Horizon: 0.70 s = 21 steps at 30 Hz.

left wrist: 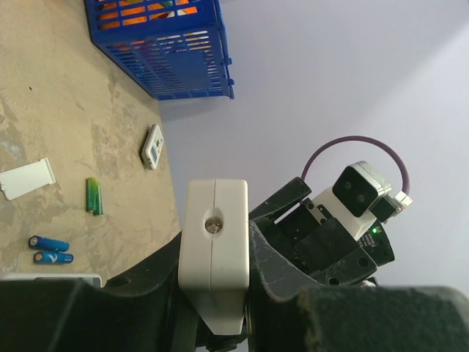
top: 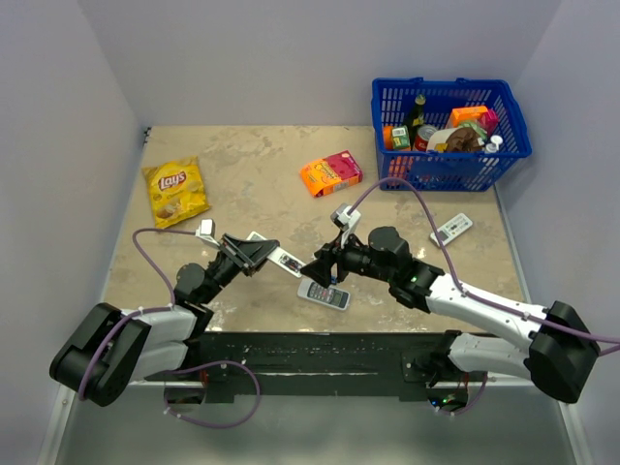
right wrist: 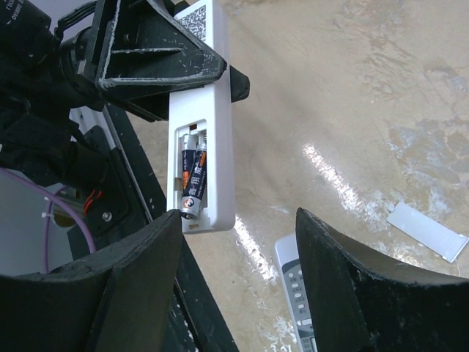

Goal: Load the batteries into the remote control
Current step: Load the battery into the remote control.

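My left gripper (top: 260,252) is shut on the remote control (top: 276,257), a slim white stick held off the table and pointing toward the right arm. In the left wrist view its end face (left wrist: 214,242) sits clamped between my fingers (left wrist: 286,268). In the right wrist view the remote control (right wrist: 218,139) shows its open back. The two dark batteries (right wrist: 192,176) lie side by side in the compartment, slightly slanted. My right gripper (right wrist: 238,227) is open with nothing in it. Its left fingertip (right wrist: 157,242) is just below the batteries' lower ends.
A wider grey-white remote (top: 323,294) lies on the table under the right gripper. A white battery cover (right wrist: 427,231), green batteries (left wrist: 94,196) and blue batteries (left wrist: 50,249) lie nearby. Further back are a display remote (top: 452,229), blue basket (top: 504,145), orange box (top: 330,174) and chips bag (top: 175,191).
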{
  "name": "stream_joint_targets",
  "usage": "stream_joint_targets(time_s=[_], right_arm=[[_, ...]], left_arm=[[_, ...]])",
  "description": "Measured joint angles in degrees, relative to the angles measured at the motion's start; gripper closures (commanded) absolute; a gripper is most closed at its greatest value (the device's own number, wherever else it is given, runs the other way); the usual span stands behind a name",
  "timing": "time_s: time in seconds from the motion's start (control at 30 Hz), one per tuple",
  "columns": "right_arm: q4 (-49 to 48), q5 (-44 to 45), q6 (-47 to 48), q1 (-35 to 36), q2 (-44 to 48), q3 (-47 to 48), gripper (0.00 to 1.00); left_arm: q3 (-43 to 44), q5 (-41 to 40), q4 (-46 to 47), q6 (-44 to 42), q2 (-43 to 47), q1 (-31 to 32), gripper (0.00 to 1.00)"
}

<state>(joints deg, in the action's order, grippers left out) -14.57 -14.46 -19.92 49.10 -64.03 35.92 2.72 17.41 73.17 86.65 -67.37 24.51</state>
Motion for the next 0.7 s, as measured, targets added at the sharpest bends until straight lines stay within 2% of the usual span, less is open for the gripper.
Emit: stream_joint_targets(time_s=[0.7], right_arm=[[-0.5, -0.11, -0.2, 0.0, -0.42, 0.0, 0.34]], left_arm=[[0.0, 0.0, 0.0, 0.83, 0.0, 0.55, 1.0]])
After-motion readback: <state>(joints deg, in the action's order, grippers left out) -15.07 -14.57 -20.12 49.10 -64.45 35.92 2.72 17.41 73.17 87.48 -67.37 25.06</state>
